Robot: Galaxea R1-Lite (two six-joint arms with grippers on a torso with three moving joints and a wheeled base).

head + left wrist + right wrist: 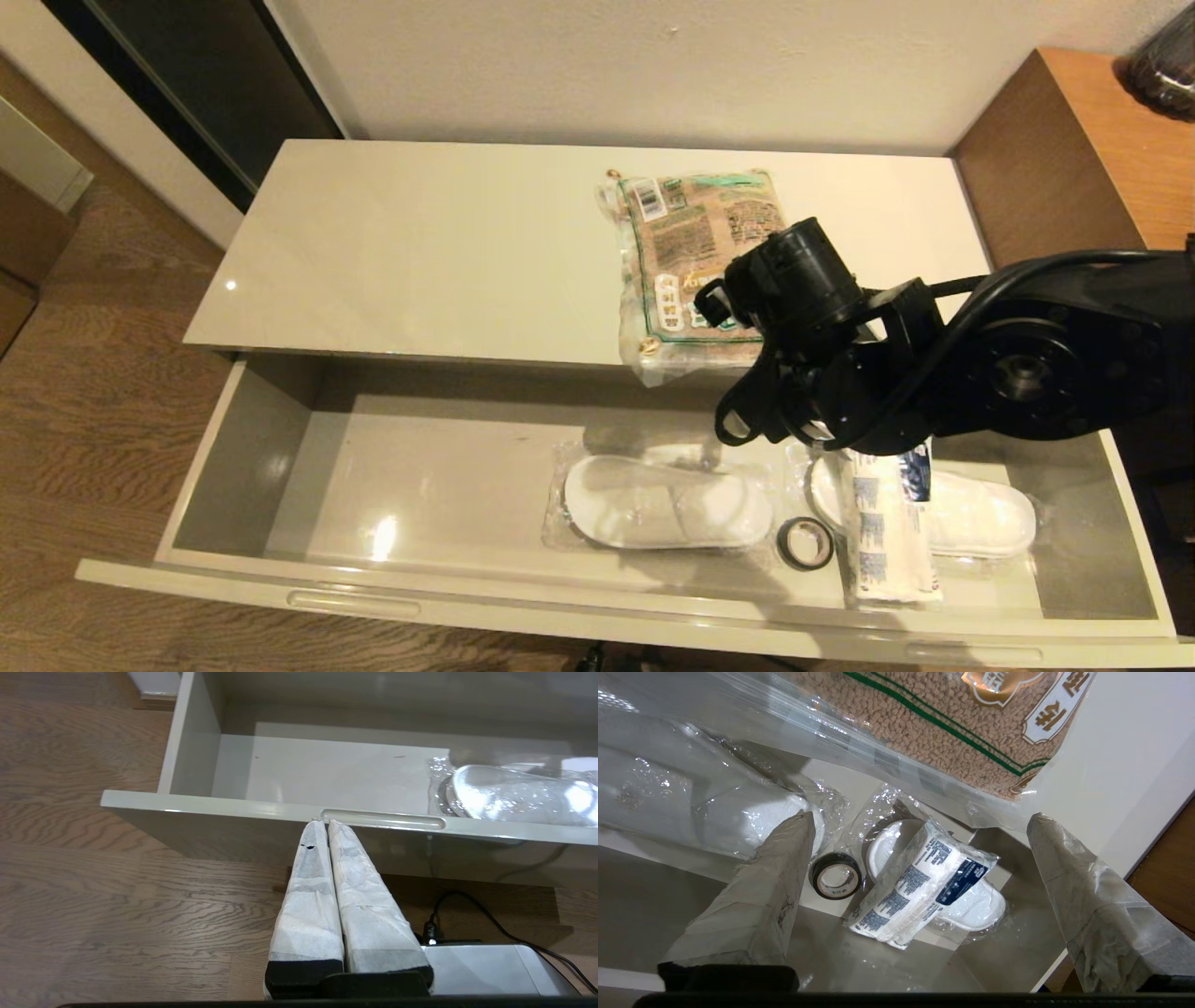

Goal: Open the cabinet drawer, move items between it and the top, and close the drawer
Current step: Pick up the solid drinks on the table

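We see the cabinet drawer (280, 448) pulled fully out, holding one tissue pack (882, 537), two wrapped slippers (667, 504) and one tape ring (805, 543); one grain bag (695, 252) lies on the top (420, 252), overhanging its front edge. Our right end effector (920, 858) hangs spread and empty above the tissue pack, seemingly between transfers; next comes lowering onto an item. The left end effector (327, 826), pressed together, sits parked by the drawer front.

Bare across the left half of the cabinet drawer (420, 485) and the top (420, 243), crowded at right by slippers (667, 504), tape ring (805, 543), tissue pack (882, 541) and overhanging grain bag (695, 252).
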